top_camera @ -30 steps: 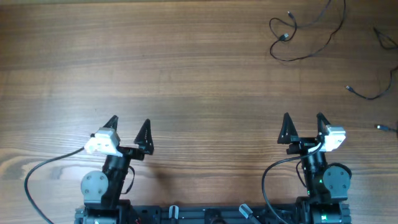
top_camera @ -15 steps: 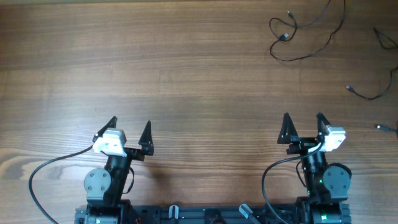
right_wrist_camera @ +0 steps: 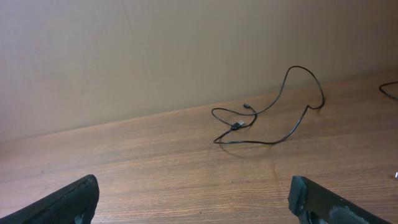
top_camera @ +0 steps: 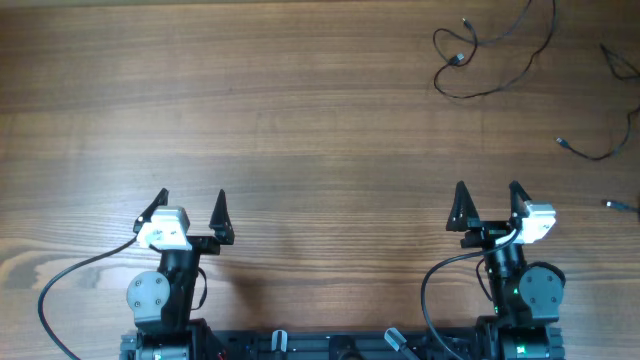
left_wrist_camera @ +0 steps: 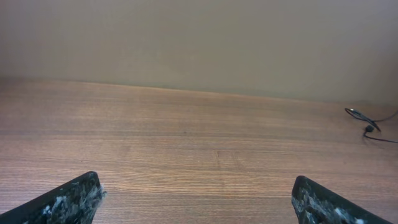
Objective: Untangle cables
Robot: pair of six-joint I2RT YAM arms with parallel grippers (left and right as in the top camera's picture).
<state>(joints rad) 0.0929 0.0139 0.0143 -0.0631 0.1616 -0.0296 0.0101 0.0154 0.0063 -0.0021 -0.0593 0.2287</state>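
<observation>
Thin black cables lie at the table's far right. One looped cable (top_camera: 480, 88) with a small plug end lies near the back edge; it also shows in the right wrist view (right_wrist_camera: 273, 127) and at the right edge of the left wrist view (left_wrist_camera: 370, 127). A second cable (top_camera: 610, 145) lies by the right edge, apart from the first. A small plug end (top_camera: 620, 205) shows at the right border. My left gripper (top_camera: 190, 203) is open and empty near the front left. My right gripper (top_camera: 487, 193) is open and empty at the front right, well short of the cables.
The wooden table (top_camera: 300, 120) fills the overhead view. The arms' thicker black wires curl at the front edge, one by the left base (top_camera: 60, 285) and one by the right base (top_camera: 430, 290). A plain beige wall (right_wrist_camera: 155, 50) rises behind the table.
My left gripper has shifted a little to the left and turned to point straighter ahead. The right arm and the cables have not moved.
</observation>
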